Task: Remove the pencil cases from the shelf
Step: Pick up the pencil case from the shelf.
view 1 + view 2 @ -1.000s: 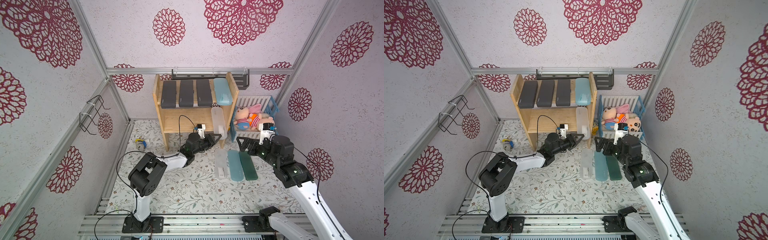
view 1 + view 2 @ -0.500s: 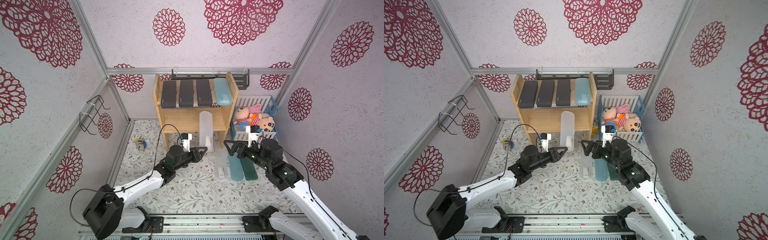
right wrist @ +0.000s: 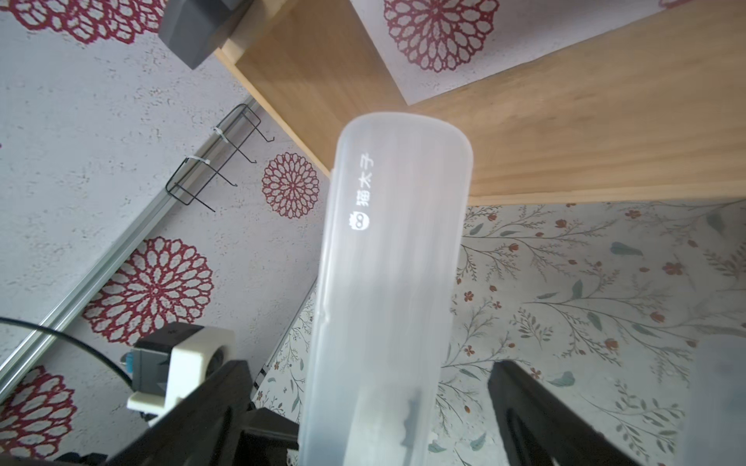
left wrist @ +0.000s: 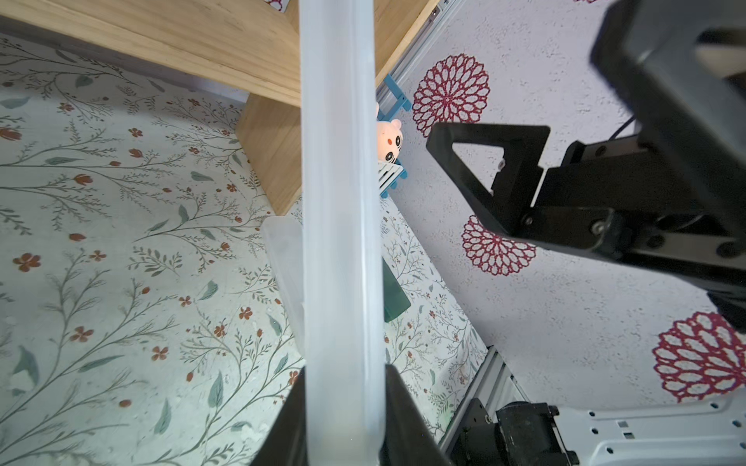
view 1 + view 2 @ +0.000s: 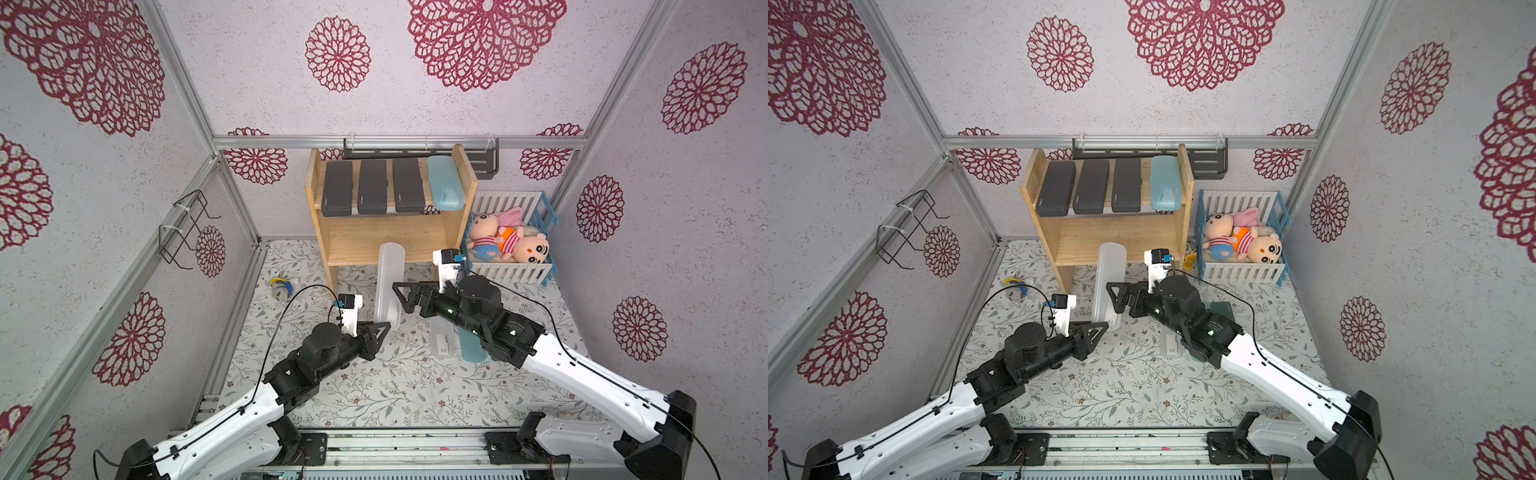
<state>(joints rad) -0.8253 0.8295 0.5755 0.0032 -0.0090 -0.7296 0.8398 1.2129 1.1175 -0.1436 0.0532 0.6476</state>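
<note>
My left gripper (image 5: 380, 328) (image 4: 343, 375) is shut on the lower end of a frosted clear pencil case (image 5: 388, 282) (image 5: 1108, 286) that stands upright in front of the wooden shelf (image 5: 390, 241). My right gripper (image 5: 405, 297) (image 3: 367, 375) is open, its jaws just right of that case (image 3: 391, 282) and pointing toward it. Three dark grey cases (image 5: 372, 187) and a light blue case (image 5: 445, 183) lie on the shelf's top tier. On the floor lie a frosted case (image 5: 441, 343), a light blue case (image 5: 471, 347) and a dark green case (image 5: 1223, 309), partly under my right arm.
A white-and-blue crate (image 5: 511, 272) of plush dolls stands right of the shelf. A dark metal rack (image 5: 482, 158) hangs on the back wall, a wire holder (image 5: 187, 228) on the left wall. A small yellow-and-blue object (image 5: 282, 286) lies left of the shelf.
My left arm has pulled back from the shelf's right side, carrying the frosted case left and toward the front. My right gripper has moved left, and its open jaws are now just right of the case.
</note>
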